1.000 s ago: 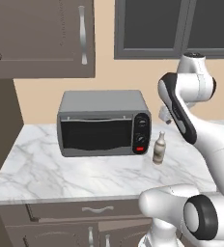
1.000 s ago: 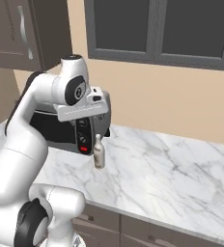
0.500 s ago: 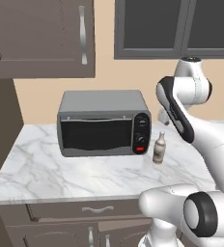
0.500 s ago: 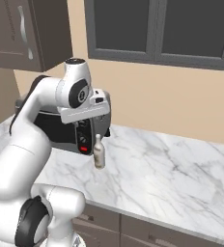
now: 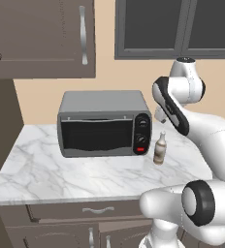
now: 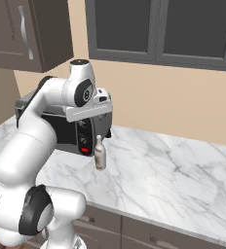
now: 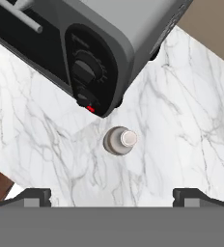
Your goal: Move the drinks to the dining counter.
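Right now I have the gripper [image 7: 112,195] hanging above the small beige-grey bottle [image 7: 119,141], and the relation that matters is almost purely vertical: in the hand view I look straight down on its white cap [image 7: 128,138], which sits a little ahead of the line between the two fingertips [image 7: 31,197] and roughly centred between them. The bottle stands upright on the marble worktop [image 5: 80,172], so its long axis points up at the hand, nearly in line with the way the gripper looks. It stands just beside the front right corner of the grey toaster oven [image 5: 104,123], close to the red button and knobs but apart from the casing as far as I can tell. The jaws are spread fully wide with nothing between them, and they are well clear of the cap. In the right base view the arm rises, folds over at the elbow and holds the hand [image 6: 91,110] level above the bottle [image 6: 100,153], wrist turned down. In the left base view the forearm crosses in front of the gripper, so I trust the other two views more. My judgement is that the next move is a turn of the hand at about this height, before any descent, and the risk I watch is the oven-side finger fouling the toaster oven's corner.
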### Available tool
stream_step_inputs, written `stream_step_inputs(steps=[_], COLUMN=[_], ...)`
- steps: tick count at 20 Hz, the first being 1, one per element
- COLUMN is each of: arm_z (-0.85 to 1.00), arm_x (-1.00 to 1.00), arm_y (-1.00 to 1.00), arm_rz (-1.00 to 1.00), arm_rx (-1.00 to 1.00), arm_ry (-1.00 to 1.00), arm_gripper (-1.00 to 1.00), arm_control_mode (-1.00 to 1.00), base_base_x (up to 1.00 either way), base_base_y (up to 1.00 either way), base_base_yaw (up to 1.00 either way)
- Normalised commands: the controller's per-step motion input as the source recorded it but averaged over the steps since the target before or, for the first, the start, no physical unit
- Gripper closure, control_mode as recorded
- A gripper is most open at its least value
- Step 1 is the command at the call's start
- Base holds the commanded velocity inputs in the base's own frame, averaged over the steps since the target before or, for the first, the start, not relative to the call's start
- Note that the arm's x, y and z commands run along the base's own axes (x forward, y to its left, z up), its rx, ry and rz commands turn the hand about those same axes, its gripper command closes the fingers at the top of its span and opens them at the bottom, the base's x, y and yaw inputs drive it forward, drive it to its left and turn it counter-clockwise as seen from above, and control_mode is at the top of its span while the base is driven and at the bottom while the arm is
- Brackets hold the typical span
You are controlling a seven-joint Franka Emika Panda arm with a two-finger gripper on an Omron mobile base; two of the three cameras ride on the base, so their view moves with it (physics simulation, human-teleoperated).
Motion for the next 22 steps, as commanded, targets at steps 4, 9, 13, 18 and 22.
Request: stream_step_inputs(steps=[4, 9, 13, 18, 22], arm_z=[-0.05, -0.04, -0.05, -0.04, -0.1], arm_x=[0.15, 0.04, 0.04, 0.07, 0.12], arm_y=[-0.05, -0.01, 0.0, 0.0, 0.0], arm_rz=[0.06, 0.12, 0.15, 0.13, 0.1], arm_rx=[0.0, 0.0, 0.0, 0.0, 0.0], arm_ry=[0.0, 0.01, 0.03, 0.03, 0.0], arm_gripper=[-1.0, -1.0, -1.0, -1.0, -1.0], arm_control_mode=[-1.0, -1.0, -1.0, -1.0, -1.0], base_base_x=[0.0, 0.0, 0.0, 0.0, 0.0], base_base_y=[0.0, 0.0, 0.0, 0.0, 0.0], base_base_yaw=[0.0, 0.0, 0.0, 0.0, 0.0])
